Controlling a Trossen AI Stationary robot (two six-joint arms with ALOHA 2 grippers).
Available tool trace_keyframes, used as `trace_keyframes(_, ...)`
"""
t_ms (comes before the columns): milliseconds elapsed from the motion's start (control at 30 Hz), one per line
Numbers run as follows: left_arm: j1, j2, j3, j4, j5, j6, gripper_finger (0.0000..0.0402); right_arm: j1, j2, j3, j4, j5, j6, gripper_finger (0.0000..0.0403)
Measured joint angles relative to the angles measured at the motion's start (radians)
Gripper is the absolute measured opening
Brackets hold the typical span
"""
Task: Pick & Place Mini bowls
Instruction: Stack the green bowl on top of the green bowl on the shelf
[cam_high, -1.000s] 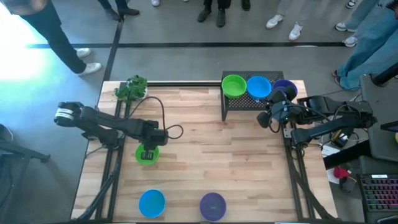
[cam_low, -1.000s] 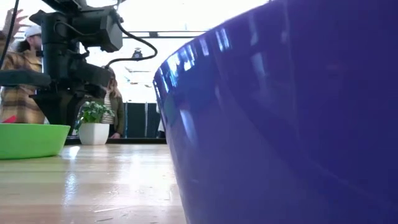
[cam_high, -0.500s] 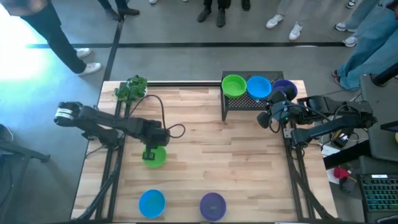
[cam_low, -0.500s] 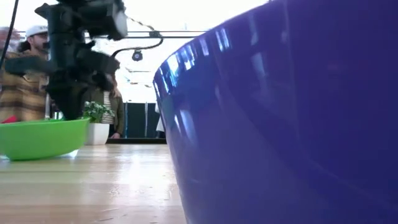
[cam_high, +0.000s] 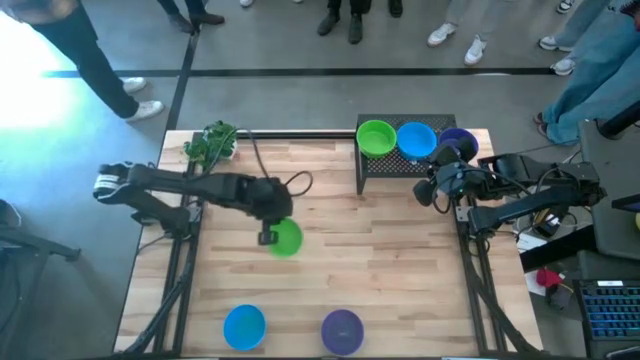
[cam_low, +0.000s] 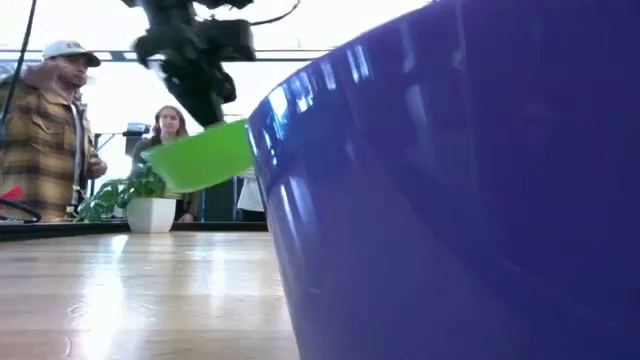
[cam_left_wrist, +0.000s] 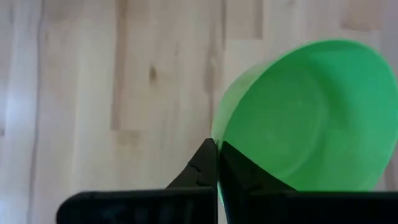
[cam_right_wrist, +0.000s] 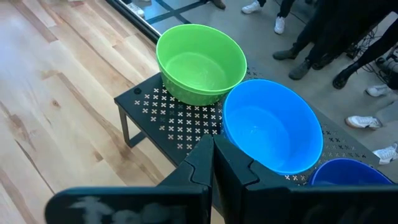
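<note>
Six mini bowls appear. Left gripper (cam_high: 268, 236), fingers pinched on the rim of a green bowl (cam_high: 286, 238), holds it tilted in the air over mid-bench (cam_high: 400, 270). Green (cam_high: 376, 137), blue (cam_high: 416, 139) and purple (cam_high: 459, 140) bowls sit on the black rack (cam_high: 385, 164) at the far edge. Blue (cam_high: 244, 326) and purple (cam_high: 343, 330) bowls lie near the front edge. Right gripper (cam_right_wrist: 212, 160), fingers together and empty, waits beside the rack.

A robotics demo floor or lab: a light wooden table (cam_high: 350, 270) on a dark frame stands on grey concrete, ringed by standing onlookers (cam_high: 590, 60). Cables (cam_high: 530, 225) and a keyboard (cam_high: 610, 310) sit beside it, a potted plant (cam_low: 145, 200) at its far edge.
</note>
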Motion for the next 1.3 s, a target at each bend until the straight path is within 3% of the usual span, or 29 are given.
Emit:
trace_keyframes(633, 0.086, 0.518, 0.473, -0.002, 0.099, 0.19, 0.0, 0.0, 0.0, 0.0, 0.003, -0.001, 0.003, 0.0008)
trace_keyframes(900, 0.087, 0.607, 0.516, 0.002, 0.104, 0.195, 0.0, 0.0, 0.0, 0.0, 0.003, -0.001, 0.001, 0.0008)
trace_keyframes(1300, 0.087, 0.625, 0.516, 0.004, 0.105, 0.201, 0.0, 0.0, 0.0, 0.0, 0.007, -0.001, 0.0, 0.0008)
